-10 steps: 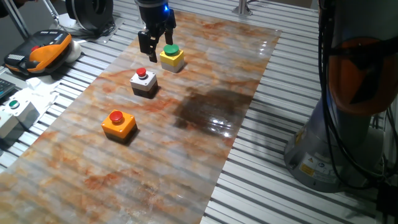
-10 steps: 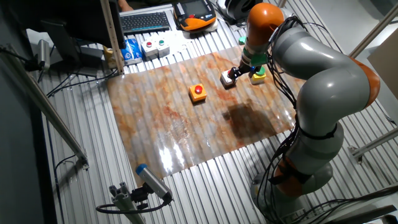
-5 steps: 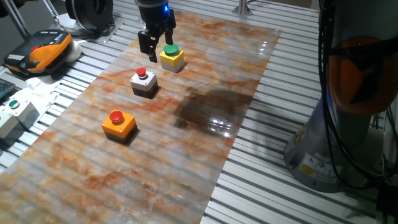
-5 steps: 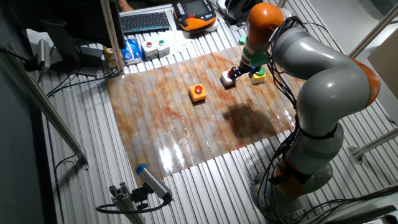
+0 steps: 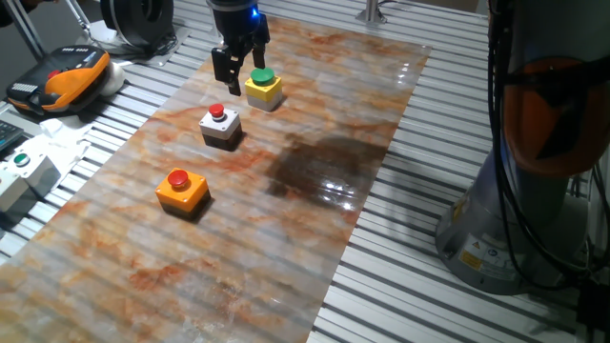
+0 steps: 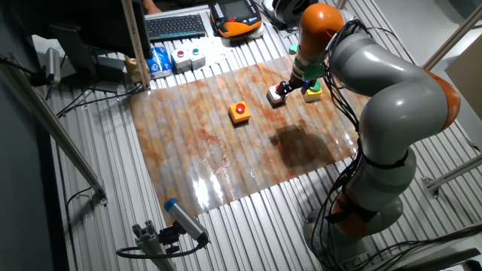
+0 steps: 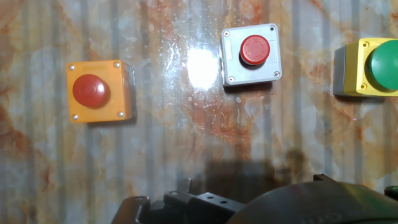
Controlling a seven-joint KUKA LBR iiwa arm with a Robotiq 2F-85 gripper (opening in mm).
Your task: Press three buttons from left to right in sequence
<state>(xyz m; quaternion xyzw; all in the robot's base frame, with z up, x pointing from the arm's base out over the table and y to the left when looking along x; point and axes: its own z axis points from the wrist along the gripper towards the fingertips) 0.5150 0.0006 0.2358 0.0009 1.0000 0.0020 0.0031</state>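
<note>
Three buttons stand in a row on the marbled mat (image 5: pixel 315 210). The orange box with a red cap (image 5: pixel 183 191) (image 6: pixel 239 112) (image 7: pixel 98 91) is nearest in one fixed view. The grey-white box with a red cap (image 5: pixel 220 127) (image 6: pixel 276 95) (image 7: pixel 250 55) is in the middle. The yellow box with a green cap (image 5: pixel 263 88) (image 6: pixel 312 92) (image 7: pixel 367 67) is farthest. My gripper (image 5: pixel 236 74) (image 6: pixel 290 84) hangs well above the mat, on the arm base's side of the grey-white box, not touching it. The hand view hides the fingertips.
A white control box (image 5: pixel 24 171) (image 6: pixel 187 58) and an orange-black teach pendant (image 5: pixel 62 81) (image 6: pixel 237 16) lie off the mat on the slatted table. A keyboard (image 6: pixel 175 26) lies at the back. The arm's base (image 5: pixel 534 191) stands beside the mat.
</note>
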